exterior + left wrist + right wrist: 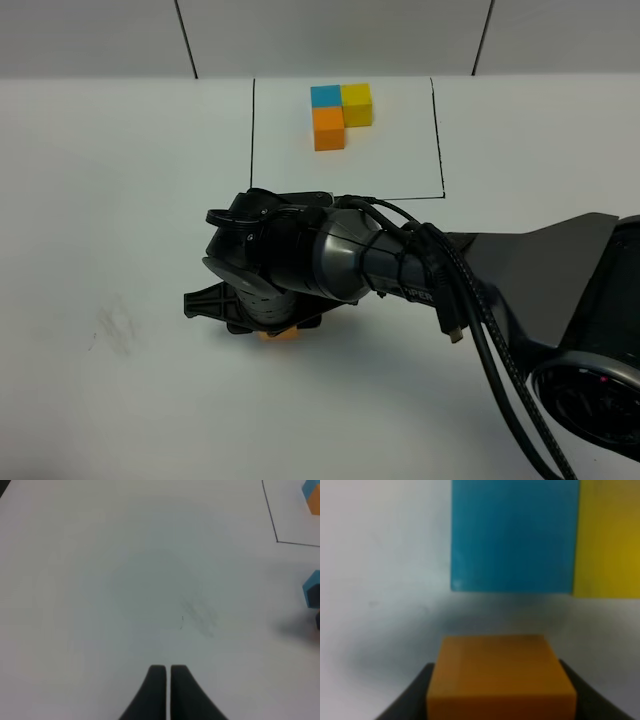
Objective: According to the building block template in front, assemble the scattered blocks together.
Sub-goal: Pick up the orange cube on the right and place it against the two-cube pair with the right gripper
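Observation:
The building block template [330, 128] is an L of blue, yellow and orange cubes inside a thin black-lined rectangle [437, 140] at the far side of the table. My right gripper [500, 692] is shut on the loose orange cube [500, 675], a dark finger [412, 697] against each side. Just beyond it lie the loose blue cube [515, 535] and yellow cube [610, 535], side by side and touching. From above, my right arm [330, 260] hides these, and only a sliver of the orange cube [281, 335] shows. My left gripper [164, 680] is shut and holds nothing.
The white table [120, 200] carries faint scuff marks [115, 330] at the left. In the left wrist view, the frame's corner [276, 541] and the loose blue cube [311, 586] sit at the picture's edge.

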{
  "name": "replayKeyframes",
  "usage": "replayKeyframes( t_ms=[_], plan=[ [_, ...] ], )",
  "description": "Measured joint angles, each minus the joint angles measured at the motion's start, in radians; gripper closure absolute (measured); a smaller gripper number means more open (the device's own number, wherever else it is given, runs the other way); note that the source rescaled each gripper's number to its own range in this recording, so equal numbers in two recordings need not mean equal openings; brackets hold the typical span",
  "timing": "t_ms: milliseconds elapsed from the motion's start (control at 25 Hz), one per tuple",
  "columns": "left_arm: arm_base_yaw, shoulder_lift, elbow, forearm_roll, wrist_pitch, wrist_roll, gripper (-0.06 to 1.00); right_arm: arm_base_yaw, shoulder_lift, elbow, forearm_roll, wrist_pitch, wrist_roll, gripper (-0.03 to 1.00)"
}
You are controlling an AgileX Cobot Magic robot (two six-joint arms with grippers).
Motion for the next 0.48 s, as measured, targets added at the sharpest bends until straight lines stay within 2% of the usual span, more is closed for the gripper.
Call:
replayKeyframes(
  t_ms=[480],
  plan=[
    [0.000, 0.000, 0.000, 0.000, 0.000, 0.000, 0.94, 0.000, 0.009, -0.021, 0.001, 0.002, 0.002, 0.44]
  ],
)
